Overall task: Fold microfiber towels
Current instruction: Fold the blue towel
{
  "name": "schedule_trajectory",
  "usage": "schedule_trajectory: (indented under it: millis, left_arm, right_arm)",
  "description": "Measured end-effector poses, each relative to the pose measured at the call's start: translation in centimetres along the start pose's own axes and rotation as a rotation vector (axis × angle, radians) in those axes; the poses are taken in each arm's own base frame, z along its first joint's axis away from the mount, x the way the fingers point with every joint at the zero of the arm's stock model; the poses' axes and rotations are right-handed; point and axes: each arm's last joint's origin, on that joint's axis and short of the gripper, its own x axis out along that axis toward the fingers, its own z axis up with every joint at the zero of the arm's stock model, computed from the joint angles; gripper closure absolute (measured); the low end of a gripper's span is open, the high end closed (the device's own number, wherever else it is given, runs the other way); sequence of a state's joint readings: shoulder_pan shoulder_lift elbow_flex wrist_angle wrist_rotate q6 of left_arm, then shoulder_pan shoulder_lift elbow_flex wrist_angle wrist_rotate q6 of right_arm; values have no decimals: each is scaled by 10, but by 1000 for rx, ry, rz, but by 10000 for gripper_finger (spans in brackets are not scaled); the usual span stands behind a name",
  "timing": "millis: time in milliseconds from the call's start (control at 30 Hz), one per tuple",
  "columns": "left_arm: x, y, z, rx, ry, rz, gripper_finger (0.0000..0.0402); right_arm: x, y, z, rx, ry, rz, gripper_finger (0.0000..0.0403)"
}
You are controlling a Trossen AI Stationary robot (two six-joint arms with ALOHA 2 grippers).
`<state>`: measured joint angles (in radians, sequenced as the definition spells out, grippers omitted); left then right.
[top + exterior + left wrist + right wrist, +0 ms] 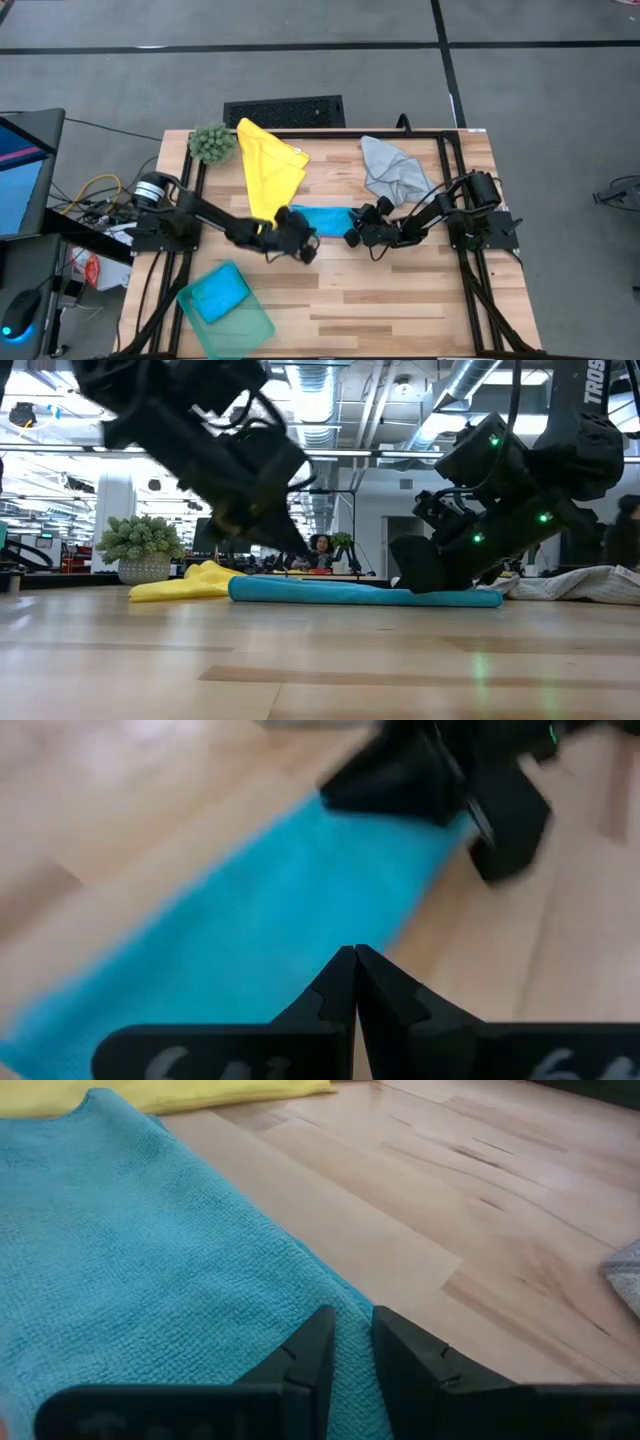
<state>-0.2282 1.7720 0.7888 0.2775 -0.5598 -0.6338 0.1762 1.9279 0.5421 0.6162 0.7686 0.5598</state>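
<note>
High view: the blue towel [325,219] is seen lying flat on the table [400,300] as a narrow strip, between the left gripper [300,245] and the right gripper [358,235]. Its long axis runs from one gripper to the other, one end pointing at each. In the left wrist view the left fingers [335,995] are pressed together with nothing between them, and the strip stretches away just ahead of their tips. In the right wrist view the right fingers [310,1350] are set a narrow way apart at the towel's edge; whether cloth is pinched there cannot be told. The grippers seem to be placed at opposite ends so that the strip can be folded end over end. The yellow towel [268,165] is spread just behind the left fingers and the grey towel [392,172] behind the right ones, both probably waiting their turn.
</note>
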Motion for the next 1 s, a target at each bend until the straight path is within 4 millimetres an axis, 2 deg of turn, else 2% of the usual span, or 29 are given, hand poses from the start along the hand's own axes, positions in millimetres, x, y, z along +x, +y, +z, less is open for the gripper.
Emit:
schedule_trajectory:
  millis: [100, 167, 333, 467, 567, 600, 667, 733, 833, 933, 1000]
  left_arm:
    - [4, -7, -24, -18, 27, 6, 401]
    - [7, -5, -38, -16, 52, 58, 401]
    - [17, -2, -48, -92, 72, 92, 401]
    - [8, -9, -41, -94, 69, 33, 401]
    - [-14, -26, -17, -76, -38, -51, 401]
    - [-21, -30, -11, -76, -85, -40, 401]
    - [-27, -28, -13, -47, -145, 56, 401]
    - [-24, -21, -22, 1, -141, 143, 401]
    - [-13, -15, -32, -66, -143, 169, 401]
    - [1, -1, -61, -51, -60, 232, 401]
    - [7, -2, -63, -122, -67, 220, 401]
  right_arm:
    - [0, 0, 0, -2, 0, 0, 305]
    - [0, 0, 0, -2, 0, 0, 305]
    - [0, 1, 1, 6, -2, 17, 305]
    - [-6, 4, 5, -40, 0, 58, 305]
    - [-11, 6, 11, -66, -19, 72, 305]
    - [-11, 6, 12, -69, -20, 70, 305]
    - [-10, 5, 12, -68, -18, 60, 305]
    - [-10, 5, 11, -68, -16, 58, 305]
    - [-10, 5, 11, -69, -10, 68, 305]
    - [-11, 5, 10, -74, -5, 67, 305]
    - [-10, 5, 9, -80, 3, 68, 305]
